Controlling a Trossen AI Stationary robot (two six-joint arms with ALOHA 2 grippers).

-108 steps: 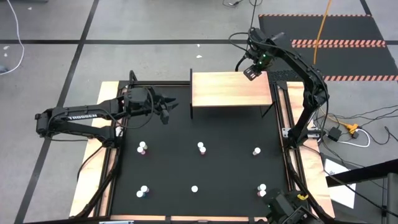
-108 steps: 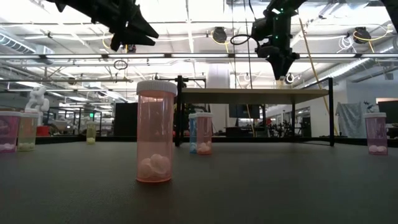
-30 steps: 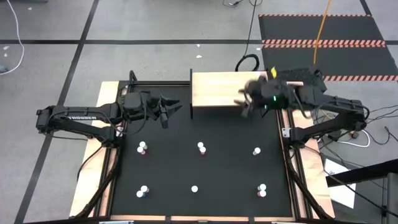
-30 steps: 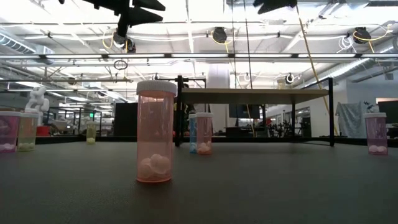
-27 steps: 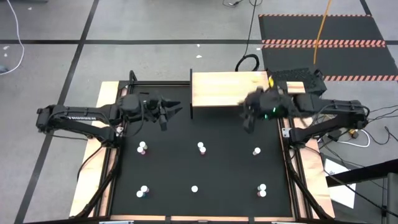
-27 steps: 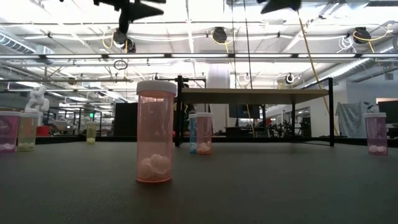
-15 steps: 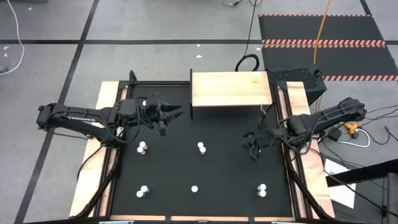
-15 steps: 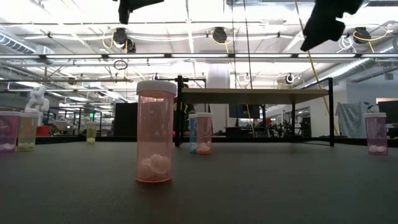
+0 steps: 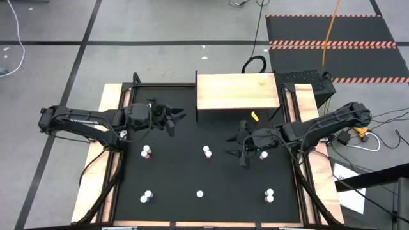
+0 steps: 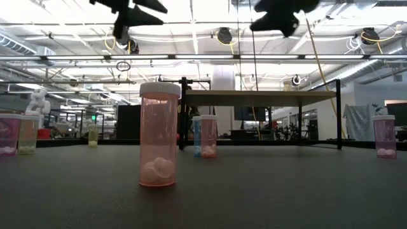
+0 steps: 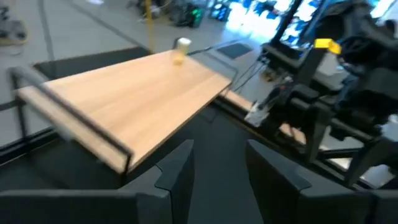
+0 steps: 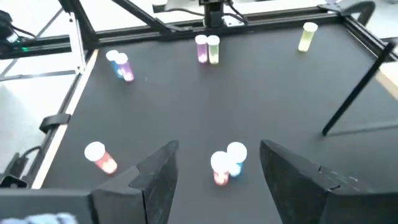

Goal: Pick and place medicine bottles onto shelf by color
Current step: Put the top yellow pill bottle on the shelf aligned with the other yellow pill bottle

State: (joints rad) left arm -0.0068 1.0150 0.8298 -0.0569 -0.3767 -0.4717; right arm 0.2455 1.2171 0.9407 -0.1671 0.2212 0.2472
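Nearest the low camera stands a pink bottle on the black table, a blue and a pink one paired behind it, and more at either edge. From above, six caps dot the table in two rows, with the middle pair just ahead of the right gripper. That gripper hovers over the table's centre, fingers spread wide and empty, its wrist camera looking down on the blue-and-pink pair. It looks to be lining up the next pick. Further back, the left gripper hangs beside the shelf's near-left corner, fingers parted and holding nothing. Beyond them is the shelf, with one yellow bottle placed at its far right. One is shelved; by my count, nearly all are left.
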